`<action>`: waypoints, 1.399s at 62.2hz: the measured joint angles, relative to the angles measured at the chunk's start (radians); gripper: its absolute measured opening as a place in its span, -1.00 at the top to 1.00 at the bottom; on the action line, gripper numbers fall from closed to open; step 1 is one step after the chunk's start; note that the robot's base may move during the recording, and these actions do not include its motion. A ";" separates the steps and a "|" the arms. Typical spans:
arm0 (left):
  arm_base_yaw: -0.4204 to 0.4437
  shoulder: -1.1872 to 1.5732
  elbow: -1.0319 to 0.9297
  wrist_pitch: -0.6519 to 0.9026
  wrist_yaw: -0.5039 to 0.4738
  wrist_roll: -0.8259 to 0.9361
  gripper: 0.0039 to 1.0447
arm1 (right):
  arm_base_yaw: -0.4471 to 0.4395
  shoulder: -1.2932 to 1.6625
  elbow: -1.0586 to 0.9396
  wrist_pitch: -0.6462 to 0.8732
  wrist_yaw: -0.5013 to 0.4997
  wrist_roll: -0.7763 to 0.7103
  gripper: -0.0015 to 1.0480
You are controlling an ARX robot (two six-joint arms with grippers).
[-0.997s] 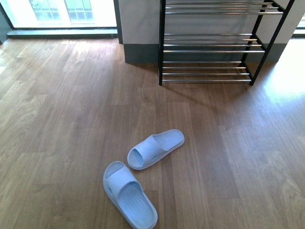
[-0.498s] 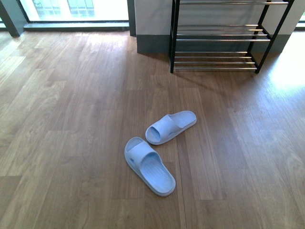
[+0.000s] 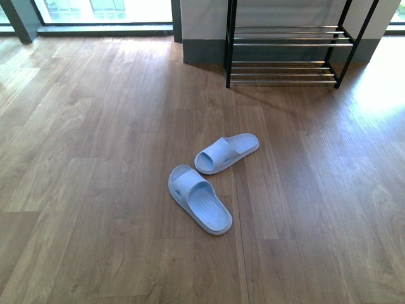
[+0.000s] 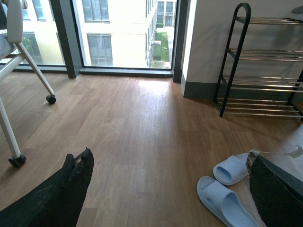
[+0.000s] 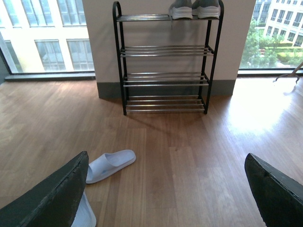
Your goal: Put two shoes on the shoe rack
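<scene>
Far sandal [image 3: 226, 153], pale blue, is being shown lying on the wood floor [image 3: 95, 158] just above the centre of the front frame. Near sandal [image 3: 199, 199] is being shown below and left of it, with the toe ends near each other but apart. Shoe rack [image 3: 281, 54] is being shown at upper right, well apart from both. Grey sneakers [image 5: 194, 8] are being carried on its top tier. Left tool [image 4: 169, 155] and right tool [image 5: 166, 160] are being held spread wide, with nothing pinched.

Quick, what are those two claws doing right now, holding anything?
Left gripper: open, holding nothing.
Right gripper: open, holding nothing.
</scene>
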 joint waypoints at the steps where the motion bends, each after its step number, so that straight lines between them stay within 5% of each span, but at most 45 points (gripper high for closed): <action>1: 0.000 0.000 0.000 0.000 0.000 0.000 -0.83 | 0.000 0.000 0.000 0.000 0.000 0.000 -0.82; 87: 0.000 0.000 0.000 0.000 0.003 0.000 -0.83 | 0.000 0.000 0.000 0.000 0.003 0.000 -0.82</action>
